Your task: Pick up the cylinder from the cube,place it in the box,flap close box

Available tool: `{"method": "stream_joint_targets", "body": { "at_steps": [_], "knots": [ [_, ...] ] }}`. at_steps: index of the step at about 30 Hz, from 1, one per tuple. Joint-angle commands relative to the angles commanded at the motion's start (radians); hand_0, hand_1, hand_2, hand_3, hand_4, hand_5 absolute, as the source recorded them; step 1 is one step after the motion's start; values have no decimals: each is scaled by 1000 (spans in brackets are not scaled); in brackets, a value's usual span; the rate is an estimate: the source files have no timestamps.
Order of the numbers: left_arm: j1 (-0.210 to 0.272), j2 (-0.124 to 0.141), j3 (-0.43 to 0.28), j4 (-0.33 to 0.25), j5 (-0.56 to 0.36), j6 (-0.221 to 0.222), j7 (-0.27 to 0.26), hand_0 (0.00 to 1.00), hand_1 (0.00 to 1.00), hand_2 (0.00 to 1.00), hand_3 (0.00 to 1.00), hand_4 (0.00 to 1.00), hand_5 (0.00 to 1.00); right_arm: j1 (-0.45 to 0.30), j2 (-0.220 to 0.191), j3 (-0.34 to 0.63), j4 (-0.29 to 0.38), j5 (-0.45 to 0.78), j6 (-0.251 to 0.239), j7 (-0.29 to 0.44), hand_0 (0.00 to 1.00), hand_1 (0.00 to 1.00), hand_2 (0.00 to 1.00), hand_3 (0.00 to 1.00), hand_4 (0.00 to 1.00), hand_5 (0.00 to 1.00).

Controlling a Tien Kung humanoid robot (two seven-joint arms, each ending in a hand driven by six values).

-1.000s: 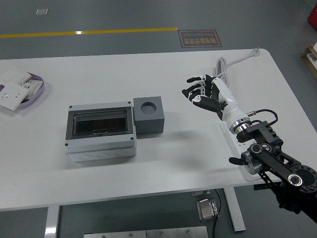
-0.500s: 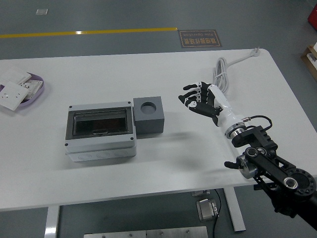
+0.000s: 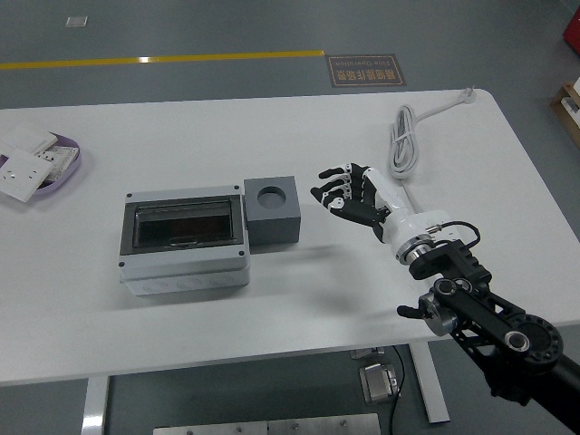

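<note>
Cylinder: none stands proud of the cube [image 3: 273, 208]; all that shows is a round dark recess in the cube's top, so the piece either sits sunk flush in that socket or is not there, and I cannot tell which. If it is in there, I judge it a small, stiff, light part with smooth sides, likely slippery, offering only its upper rim to a fingertip pinch from above.

Nearest, the right arm comes in from the lower right corner, its lower links cut off by the picture's edge. Its hand [image 3: 353, 194] hovers over the desk [image 3: 299, 299] just right of the cube, apart from it, fingers [image 3: 328, 186] half curled and holding nothing.

Left of the cube and touching it lies the box [image 3: 184, 241], its dark clear flap lying flat; glare and tint hide what is inside.

Farther off, a coiled cable [image 3: 403, 136] lies at right and a tray [image 3: 45, 163] of white parts at the far left edge, cut off.
</note>
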Motion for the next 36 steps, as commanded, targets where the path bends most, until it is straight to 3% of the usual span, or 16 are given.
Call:
{"method": "stream_joint_targets", "body": {
  "at_steps": [15,25,36],
  "knots": [
    [-28,-5,-37,3,34,13,26,629,647,625,668,722,253,-21,-47,110,77,-55,-10,4,537,461,453,513,768,161],
    [-42,-6,-75,5,62,18,28,629,647,625,668,722,253,-35,-53,112,86,-61,-3,25,533,458,451,508,753,154],
    [-49,-21,-63,29,11,20,28,629,647,625,668,722,253,-32,-57,117,94,-71,-11,39,527,454,457,512,746,152]
  ]
}}
